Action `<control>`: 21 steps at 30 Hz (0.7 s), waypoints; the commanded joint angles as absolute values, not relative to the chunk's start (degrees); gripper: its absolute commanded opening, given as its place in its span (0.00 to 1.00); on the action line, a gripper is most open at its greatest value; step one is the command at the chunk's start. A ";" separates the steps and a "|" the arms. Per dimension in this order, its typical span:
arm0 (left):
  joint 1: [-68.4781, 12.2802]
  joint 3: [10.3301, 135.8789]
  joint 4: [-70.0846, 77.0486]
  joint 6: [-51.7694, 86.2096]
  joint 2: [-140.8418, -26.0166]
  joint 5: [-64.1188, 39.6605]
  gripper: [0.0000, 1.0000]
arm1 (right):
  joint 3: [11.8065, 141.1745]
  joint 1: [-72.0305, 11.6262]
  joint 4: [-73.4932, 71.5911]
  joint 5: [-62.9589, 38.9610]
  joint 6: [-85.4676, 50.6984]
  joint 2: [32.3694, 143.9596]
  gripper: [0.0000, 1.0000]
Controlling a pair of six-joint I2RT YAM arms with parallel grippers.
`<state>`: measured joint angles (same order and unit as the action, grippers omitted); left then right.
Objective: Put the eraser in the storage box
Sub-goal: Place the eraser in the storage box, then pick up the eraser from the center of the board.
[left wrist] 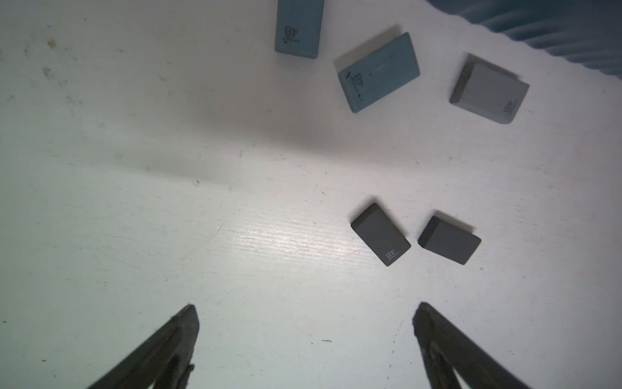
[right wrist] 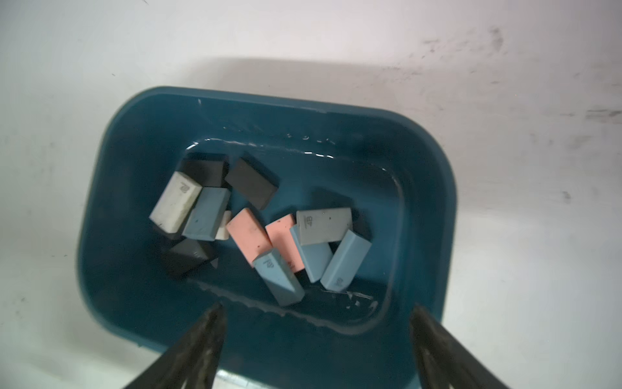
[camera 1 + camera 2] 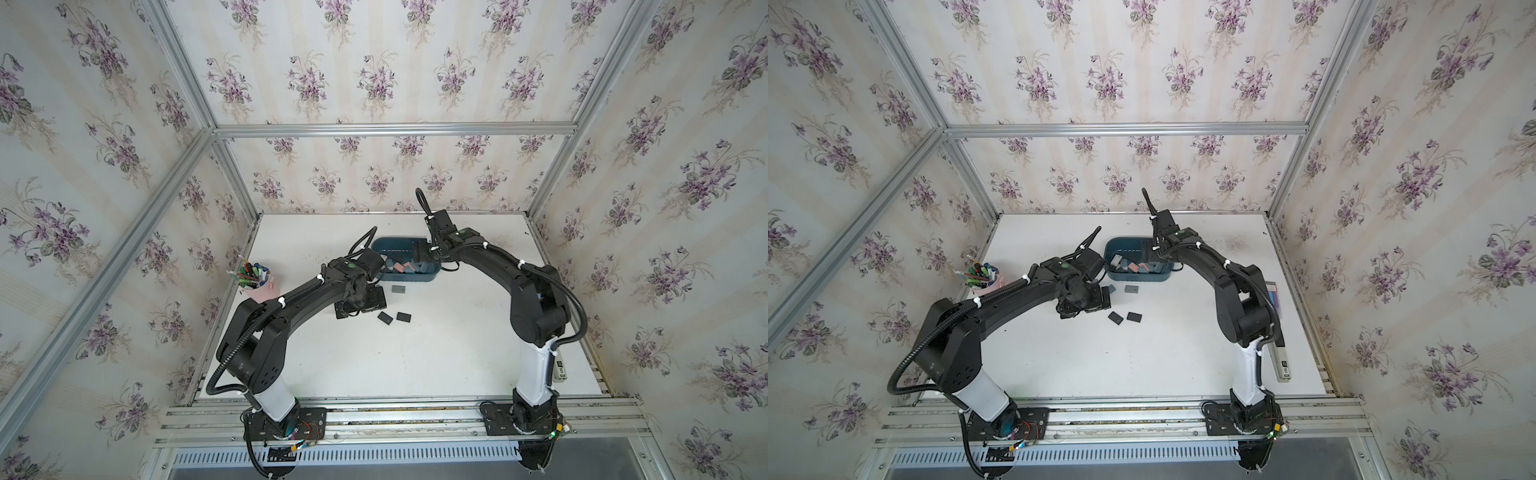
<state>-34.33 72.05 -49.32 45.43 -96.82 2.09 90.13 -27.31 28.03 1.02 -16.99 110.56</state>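
Right gripper (image 2: 318,305), lower frame, is seen spread over glossy round-cornered storage box (image 2: 111,202) of matte block erasers (image 2: 249,235); left gripper (image 1: 306,305) likewise spread.

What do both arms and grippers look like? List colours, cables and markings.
The left arm and the right arm are black jointed links above a white lower tube, on black base plates. Black corrugated conduit runs along each, fastened with white ties. A green dot marks each near the wrist. The left gripper and the right gripper have dark, scuffed fingers tapering to points.
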 commanded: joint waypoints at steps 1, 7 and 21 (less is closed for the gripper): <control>-34.77 73.65 -48.42 47.94 -98.60 1.73 0.99 | 86.35 -27.33 22.40 2.83 -18.27 103.93 0.86; -36.75 76.40 -49.79 58.94 -102.98 1.28 0.99 | 78.76 -27.34 20.83 2.02 -18.46 92.33 0.87; -39.79 76.26 -42.99 78.41 -111.54 -4.57 0.98 | 64.87 -27.38 16.49 -2.03 -19.68 72.86 0.89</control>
<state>-39.77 75.57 -43.88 72.77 -110.52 -3.70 65.71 -27.31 18.96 -0.19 -19.35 74.63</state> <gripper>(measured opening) 0.983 0.888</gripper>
